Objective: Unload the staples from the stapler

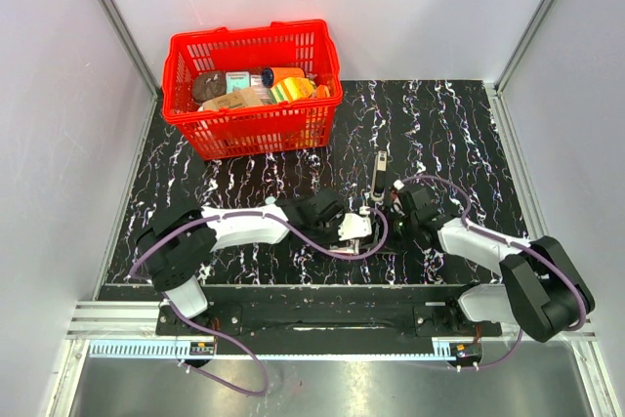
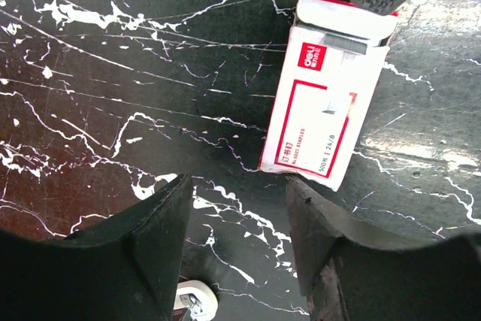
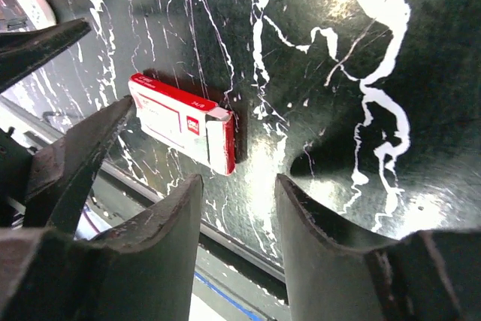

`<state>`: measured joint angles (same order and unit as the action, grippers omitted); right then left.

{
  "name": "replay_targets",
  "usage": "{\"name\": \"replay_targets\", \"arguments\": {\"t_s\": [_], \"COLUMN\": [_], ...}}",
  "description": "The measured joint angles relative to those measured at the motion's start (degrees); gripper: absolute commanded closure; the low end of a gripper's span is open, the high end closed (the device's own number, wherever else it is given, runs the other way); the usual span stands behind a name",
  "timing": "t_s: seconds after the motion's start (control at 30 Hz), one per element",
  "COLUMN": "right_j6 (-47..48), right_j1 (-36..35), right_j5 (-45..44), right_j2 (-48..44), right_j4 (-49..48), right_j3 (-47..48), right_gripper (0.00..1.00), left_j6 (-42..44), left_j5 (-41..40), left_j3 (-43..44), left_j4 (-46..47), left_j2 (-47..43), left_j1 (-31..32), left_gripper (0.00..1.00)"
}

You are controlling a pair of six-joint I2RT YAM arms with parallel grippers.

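Note:
The stapler [image 1: 379,177] stands on the black marbled table just beyond both grippers, a dark grey narrow body. A white and red staple box [image 2: 319,107] lies flat with its top flap open and a grey strip of staples [image 2: 352,40] showing inside. My left gripper [image 2: 239,186] is open just short of the box's lower end, with nothing between its fingers. My right gripper [image 3: 238,182] is open too, over bare table, with the same box [image 3: 184,122] a little ahead and to the left. In the top view the box [image 1: 355,230] lies between the two grippers.
A red plastic basket [image 1: 190,122] holding several packaged items stands at the back left. Grey walls close in the table on the left, back and right. The table's front rail [image 3: 225,242] runs just below my right gripper. The left gripper's fingers [image 3: 75,159] reach in beside the box.

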<state>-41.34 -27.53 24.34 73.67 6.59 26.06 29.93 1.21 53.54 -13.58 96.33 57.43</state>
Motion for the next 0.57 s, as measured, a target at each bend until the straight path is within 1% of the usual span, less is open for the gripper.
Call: {"name": "replay_targets", "arguments": {"t_s": [0.03,0.07,0.1,0.13,0.17,0.2,0.27,0.3,0.43,0.57], "right_j6": [0.94,1.79,2.43,3.69,4.37,5.20,7.23,8.24,11.43,13.35], "right_j1": [-0.04,-0.07,-0.07,-0.13,-0.15,-0.15,-0.20,-0.22,-0.22,-0.22], "right_j5": [-0.74,-1.40,-1.92,-3.13,-4.17,-5.31,-7.72,-8.83,-12.35,-14.80], "right_j2": [0.00,0.00,-0.04,-0.13,-0.39,-0.87,-2.34,-3.10,-4.48,-4.57], "right_j4": [1.97,3.78,5.11,7.74,9.42,11.17,14.60,16.11,20.35,22.91], "right_j3": [1.01,2.08,2.99,4.83,6.16,7.80,11.50,13.55,21.31,25.75], "right_gripper": [0.45,0.37,0.29,0.19,0.04,0.01,0.00,0.01,0.01,0.01], "left_j6": [-0.04,-0.24,-0.46,-0.70,-0.94,-1.20,-1.84,-2.03,-3.37,-4.02], "left_j5": [0.00,0.02,0.04,0.09,0.09,0.13,0.35,0.55,1.84,2.93], "left_j3": [0.42,0.98,1.73,2.64,3.50,4.46,6.75,7.82,12.74,15.67], "left_j4": [-0.74,-1.62,-2.54,-3.67,-4.57,-5.68,-8.57,-9.81,-14.03,-16.33], "left_j2": [0.00,0.00,-0.02,-0.09,-0.28,-0.66,-2.19,-3.13,-8.11,-12.98], "left_j1": [-0.13,-0.31,-0.48,-0.70,-0.92,-1.22,-2.10,-2.58,-5.14,-8.37], "left_gripper": [0.40,0.38,0.33,0.23,0.21,0.19,0.15,0.01,0.01,0.01]}}
